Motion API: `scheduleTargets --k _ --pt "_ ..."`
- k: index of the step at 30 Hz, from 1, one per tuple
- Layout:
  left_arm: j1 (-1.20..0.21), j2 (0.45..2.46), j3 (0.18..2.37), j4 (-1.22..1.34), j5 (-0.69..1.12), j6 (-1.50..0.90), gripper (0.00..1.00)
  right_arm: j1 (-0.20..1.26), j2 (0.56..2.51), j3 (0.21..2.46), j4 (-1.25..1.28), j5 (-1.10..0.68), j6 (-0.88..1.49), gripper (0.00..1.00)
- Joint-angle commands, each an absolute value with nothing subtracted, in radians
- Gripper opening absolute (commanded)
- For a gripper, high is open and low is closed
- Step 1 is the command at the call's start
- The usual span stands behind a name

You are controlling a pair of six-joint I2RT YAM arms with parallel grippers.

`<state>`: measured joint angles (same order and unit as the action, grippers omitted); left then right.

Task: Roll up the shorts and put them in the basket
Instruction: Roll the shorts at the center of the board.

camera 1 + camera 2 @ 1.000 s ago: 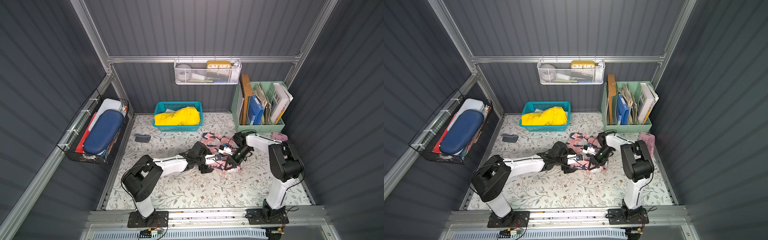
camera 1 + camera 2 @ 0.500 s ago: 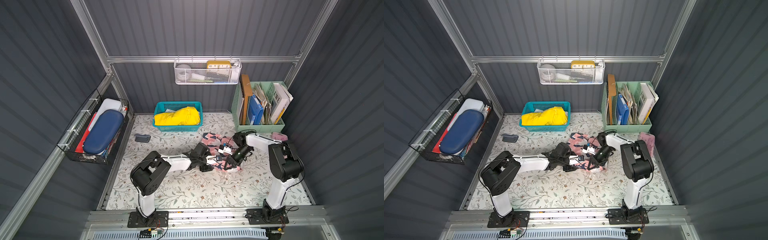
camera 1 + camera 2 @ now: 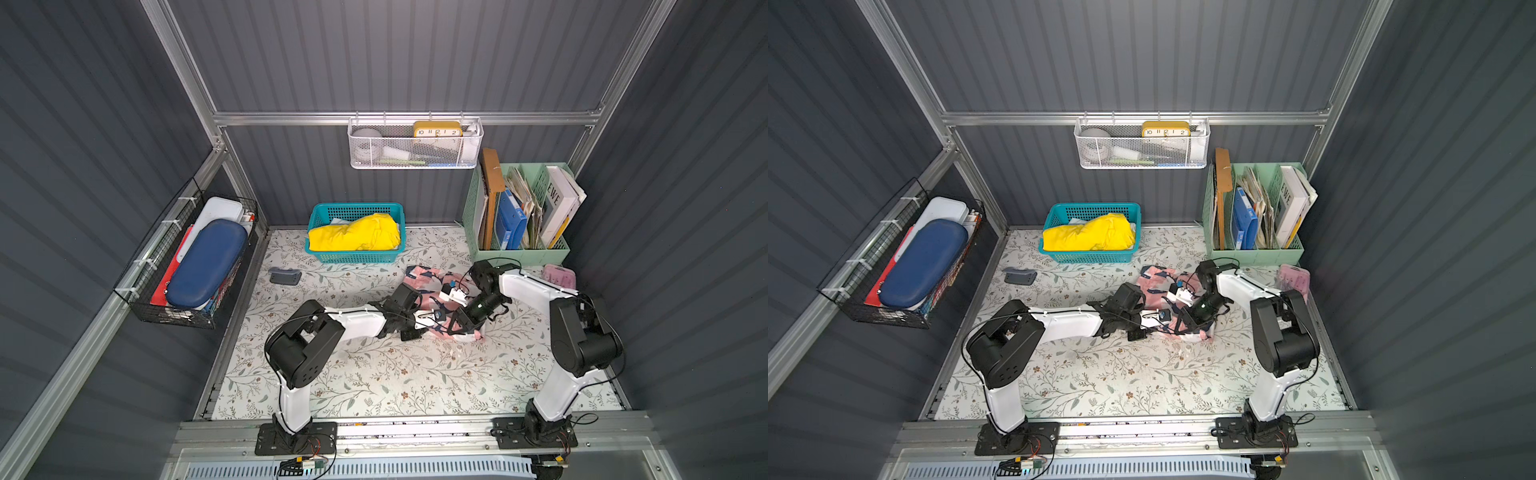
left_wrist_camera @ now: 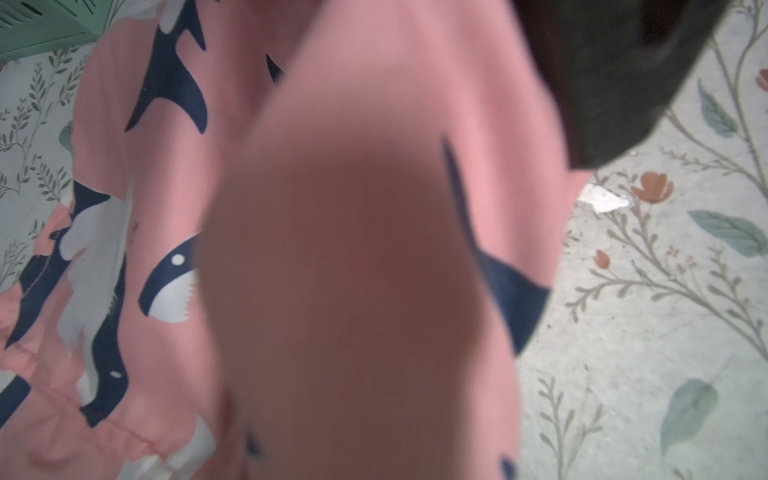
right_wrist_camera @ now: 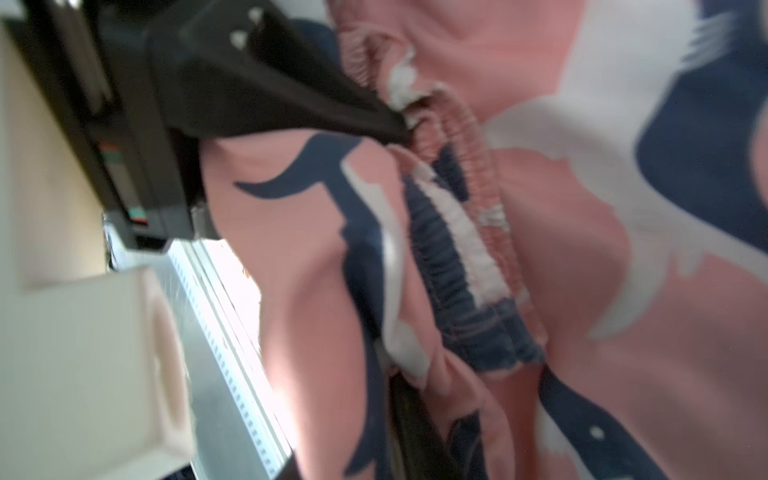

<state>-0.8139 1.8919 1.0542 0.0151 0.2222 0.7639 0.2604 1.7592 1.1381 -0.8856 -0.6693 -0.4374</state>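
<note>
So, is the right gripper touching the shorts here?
Touching. In the right wrist view, the right gripper has its black finger pressed into the gathered waistband of the shorts, with no gap.

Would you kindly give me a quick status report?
Left gripper, right gripper both at the shorts, grip unclear. Shorts bunched, not rolled. Nothing blocking.

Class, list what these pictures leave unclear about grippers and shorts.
Left gripper: jaws hidden, blurred shorts fill the left wrist view.
Right gripper: grip unclear, right wrist view blurred, top views too small.
How far the shorts are rolled: both grippers overlie them in top views.
</note>
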Motion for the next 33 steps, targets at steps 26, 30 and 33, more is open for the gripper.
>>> scheduleTargets --k 26,30,33 --pt "-0.748 2.026 1.431 -0.684 0.546 0.678 0.26 0.223 1.003 0.658 -0.274 -0.42 -0.544 0.36" --pt "-0.735 2.128 1.541 -0.802 0.569 0.678 0.26 0.26 0.886 0.553 -0.17 -0.431 -0.607 0.48" --pt "-0.734 2.159 1.566 -0.836 0.587 0.682 0.27 0.302 0.846 0.534 -0.178 -0.442 -0.676 0.51"
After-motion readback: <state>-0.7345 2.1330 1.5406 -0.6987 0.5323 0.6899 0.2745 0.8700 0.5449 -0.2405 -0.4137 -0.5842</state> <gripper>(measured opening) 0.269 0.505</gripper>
